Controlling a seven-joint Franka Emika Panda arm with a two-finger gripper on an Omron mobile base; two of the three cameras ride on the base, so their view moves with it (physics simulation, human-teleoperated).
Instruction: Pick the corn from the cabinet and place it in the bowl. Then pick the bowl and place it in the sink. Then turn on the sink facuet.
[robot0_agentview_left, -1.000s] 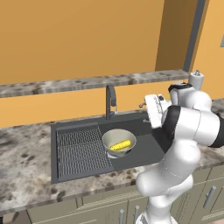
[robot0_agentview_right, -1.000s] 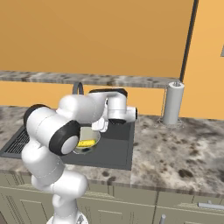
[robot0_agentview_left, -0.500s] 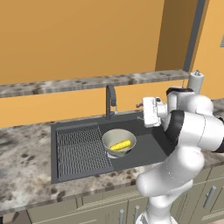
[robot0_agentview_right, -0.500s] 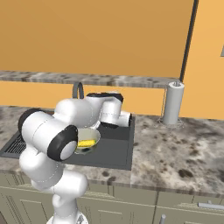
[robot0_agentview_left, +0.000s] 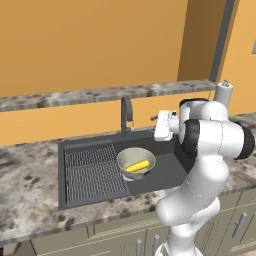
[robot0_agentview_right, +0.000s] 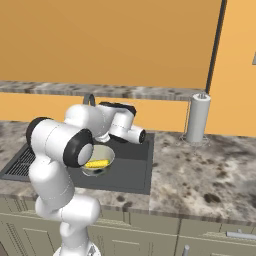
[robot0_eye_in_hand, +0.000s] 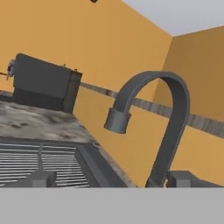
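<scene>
The corn (robot0_agentview_left: 137, 165) lies in the pale bowl (robot0_agentview_left: 145, 155), which sits in the dark sink (robot0_agentview_left: 167, 172) to the right of the ridged drainboard (robot0_agentview_left: 92, 172). From the right, the corn (robot0_agentview_right: 96, 163) and bowl (robot0_agentview_right: 107, 156) show in the sink (robot0_agentview_right: 131, 169) just past my arm. My gripper (robot0_agentview_left: 153, 124) hovers above the basin, open and empty, pointing at the sink faucet (robot0_agentview_left: 126, 114) a short way to its left. In the hand view the faucet's arched spout (robot0_eye_in_hand: 151, 107) rises close ahead between the spread fingertips (robot0_eye_in_hand: 41, 178). Cabinets are in view below the counter.
A paper towel holder (robot0_agentview_right: 197, 119) stands on the granite counter (robot0_agentview_right: 200, 170) right of the sink. A dark boxy appliance (robot0_eye_in_hand: 41, 83) sits on the counter beyond the drainboard (robot0_eye_in_hand: 39, 162). A stone ledge (robot0_agentview_left: 100, 93) runs along the orange wall behind the faucet.
The hand has moved left over the basin, closer to the faucet, with its jaws still wide. Bowl and corn have stayed put.
</scene>
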